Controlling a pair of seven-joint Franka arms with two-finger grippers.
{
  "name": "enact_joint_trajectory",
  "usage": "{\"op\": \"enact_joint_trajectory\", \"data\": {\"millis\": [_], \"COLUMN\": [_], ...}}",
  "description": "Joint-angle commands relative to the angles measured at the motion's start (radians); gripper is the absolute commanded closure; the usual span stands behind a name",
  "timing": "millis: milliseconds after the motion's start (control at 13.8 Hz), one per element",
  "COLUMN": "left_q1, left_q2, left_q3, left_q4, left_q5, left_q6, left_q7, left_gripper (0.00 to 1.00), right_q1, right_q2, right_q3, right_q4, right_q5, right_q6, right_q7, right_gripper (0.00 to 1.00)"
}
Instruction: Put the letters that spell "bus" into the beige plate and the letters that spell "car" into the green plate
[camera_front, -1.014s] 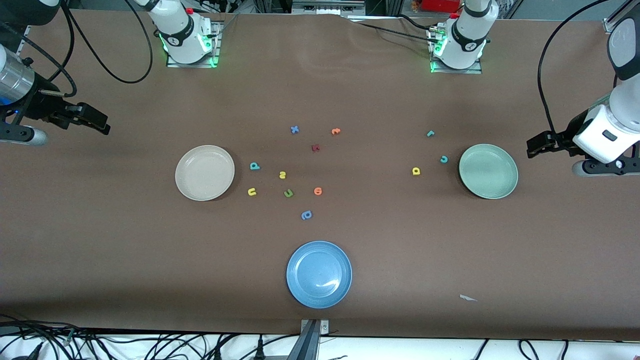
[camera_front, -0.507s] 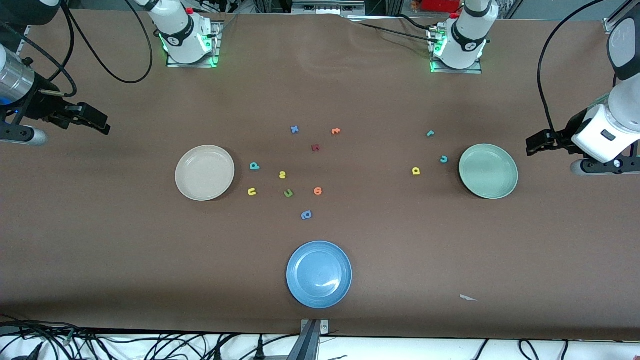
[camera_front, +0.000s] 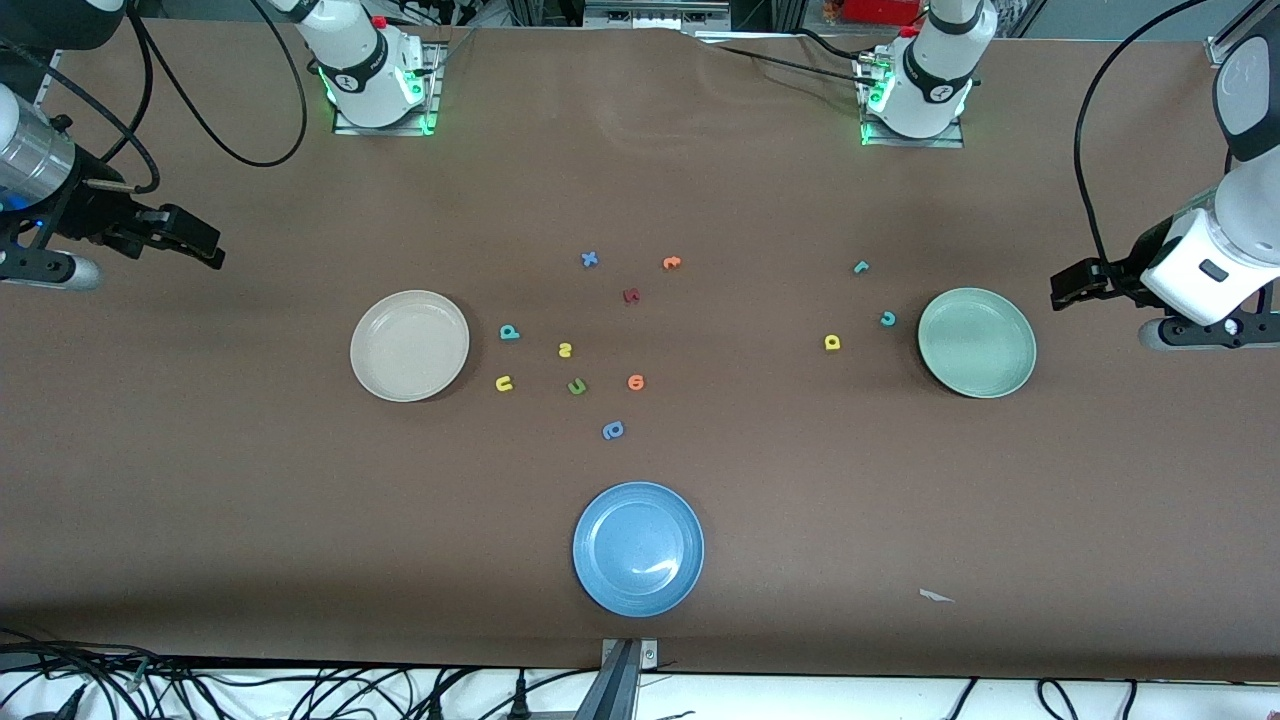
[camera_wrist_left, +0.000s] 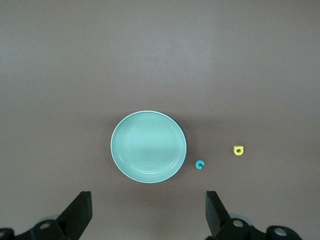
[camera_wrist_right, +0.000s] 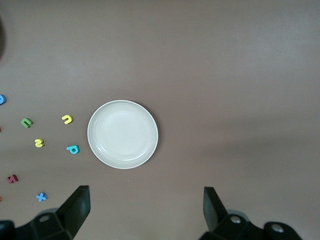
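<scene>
While no letter has yet been lifted, both arms hang at the table's ends w/ nothing in hand, so the job looks to be at its opening step: choosing a first pick.

Going across the front view: the right gripper (camera_front: 205, 250), jaws apart and empty, is up over bare table at the right arm's end, well clear of the beige plate (camera_front: 372, 372), which holds nothing. In the right wrist view that plate sits ahead of the spread fingers (camera_wrist_right: 75, 207), roughly centred btwn them. Just beside the plate, toward mid-table, lie the "bus" letters: teal b (camera_front: 509, 332), yellow u (camera_front: 503, 383), yellow s (camera_front: 565, 349). Mixed in close by are distractors: green u-shaped letter (camera_front: 577, 386), orange round letter (camera_front: 636, 382), blue round-bowled letter (camera_front: 613, 430), blue x (camera_front: 589, 259), dark red letter (camera_front: 631, 295), orange letter (camera_front: 671, 263). The blue plate (camera_front: 600, 585) sits nearest the camera.

Toward the left arm's end: yellow a (camera_front: 832, 342), thin teal r (camera_front: 861, 267) and teal c (camera_front: 887, 318), the c just beside the green plate (camera_front: 1015, 375), also bare. The left gripper (camera_front: 1066, 290), jaws apart and empty, hangs over table past that plate.

Next move, by my read: each arm must travel in past its plate, drop onto one small flat letter and pinch it. The yellow u calls for care, w/ the green one near.
</scene>
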Motion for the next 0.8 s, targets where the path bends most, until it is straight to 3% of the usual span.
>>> {"op": "enact_joint_trajectory", "data": {"millis": [0, 725], "left_q1": [-0.010, -0.011], "left_q2": [0.017, 0.020], "left_q3": [0.002, 0.002], "left_q4": [0.025, 0.022], "left_q5": [0.029, 0.027], "left_q6": [-0.022, -0.023], "left_q7": [0.009, -0.002], "left_gripper": [0.00, 0.00], "right_q1": [-0.001, -0.001], "right_q2": [-0.011, -0.011], "right_q3": [0.003, 0.003], "right_q4": [-0.008, -0.009], "right_q5": [0.006, 0.006], "right_q6": [0.005, 0.006], "right_q7": [-0.006, -0.006], "right_gripper": [0.00, 0.00]}}
